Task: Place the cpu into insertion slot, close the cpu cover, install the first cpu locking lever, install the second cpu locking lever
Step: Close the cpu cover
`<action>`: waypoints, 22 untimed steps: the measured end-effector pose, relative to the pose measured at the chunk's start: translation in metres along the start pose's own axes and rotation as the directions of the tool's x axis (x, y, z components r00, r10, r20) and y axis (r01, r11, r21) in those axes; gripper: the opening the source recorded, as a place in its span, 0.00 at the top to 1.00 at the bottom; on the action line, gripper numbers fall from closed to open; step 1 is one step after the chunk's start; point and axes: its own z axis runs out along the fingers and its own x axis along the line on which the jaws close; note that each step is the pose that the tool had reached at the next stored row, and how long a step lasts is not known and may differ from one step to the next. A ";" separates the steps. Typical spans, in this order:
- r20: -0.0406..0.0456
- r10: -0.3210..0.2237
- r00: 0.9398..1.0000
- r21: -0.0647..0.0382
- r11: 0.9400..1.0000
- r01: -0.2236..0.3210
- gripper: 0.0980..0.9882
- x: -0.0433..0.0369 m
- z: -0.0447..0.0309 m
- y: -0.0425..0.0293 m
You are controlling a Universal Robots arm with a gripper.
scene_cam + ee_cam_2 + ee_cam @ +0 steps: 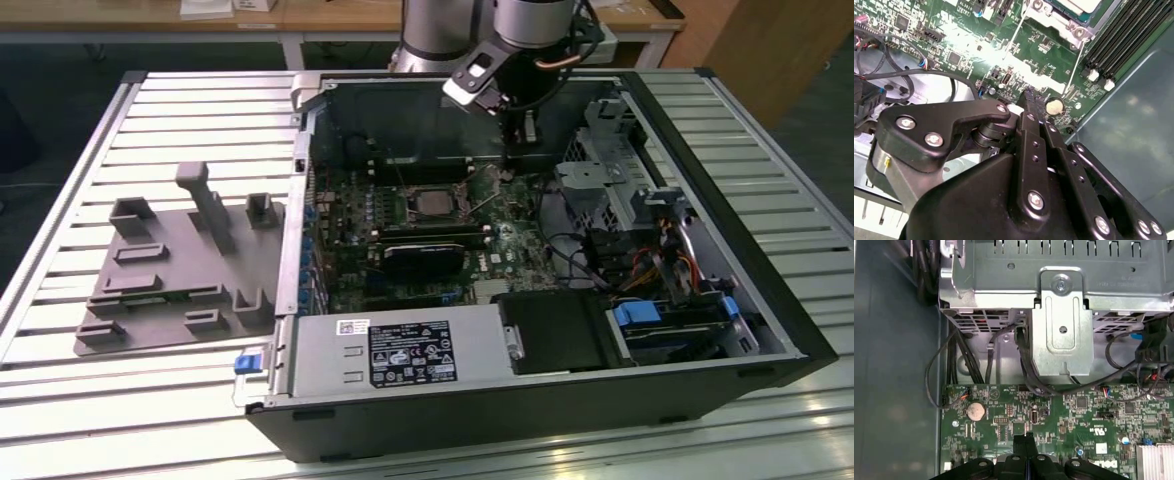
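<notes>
In the exterior view the insertion slot [430, 201] sits mid-board in the open computer case, and the silver-grey cpu [430, 199] lies in it. In the second wrist view a corner of the cpu [1076, 4] shows inside the silvery cpu cover [1066, 21]. Two thin wire levers [1017, 35] run out from the socket's corners; I cannot tell whether they are latched. My gripper [513, 160] hangs over the board toward the exterior view's right of the slot. Its black fingertips [1030, 96] are pressed together, shut on nothing, near a coin battery [1055, 105], also in the first wrist view [975, 411].
A black heatsink block [422, 258] sits in front of the slot beside long memory slots [1124, 35]. A metal drive cage [1061, 325] with black cables stands beyond the board. The power supply [400, 355] fills the left part of the case front. A grey fixture [174, 270] lies on the slatted table.
</notes>
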 end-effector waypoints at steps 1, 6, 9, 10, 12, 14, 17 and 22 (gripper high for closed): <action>0.000 0.000 1.000 0.001 1.000 0.000 0.99 0.0001 0.0008 0.0012; 0.000 0.000 1.000 0.007 1.000 0.000 0.99 0.0003 0.0054 0.0056; 0.000 0.000 1.000 0.010 1.000 0.000 0.99 0.0004 0.0085 0.0067; 0.001 0.000 1.000 0.011 1.000 0.000 0.99 0.0005 0.0096 0.0069; 0.001 0.000 1.000 0.014 1.000 0.000 0.99 0.0005 0.0118 0.0073; 0.001 -0.001 1.000 0.016 1.000 0.001 0.99 0.0006 0.0139 0.0075; 0.002 -0.001 1.000 0.019 1.000 0.001 0.99 0.0007 0.0171 0.0074; 0.003 -0.001 1.000 0.028 1.000 0.001 0.99 0.0009 0.0223 0.0071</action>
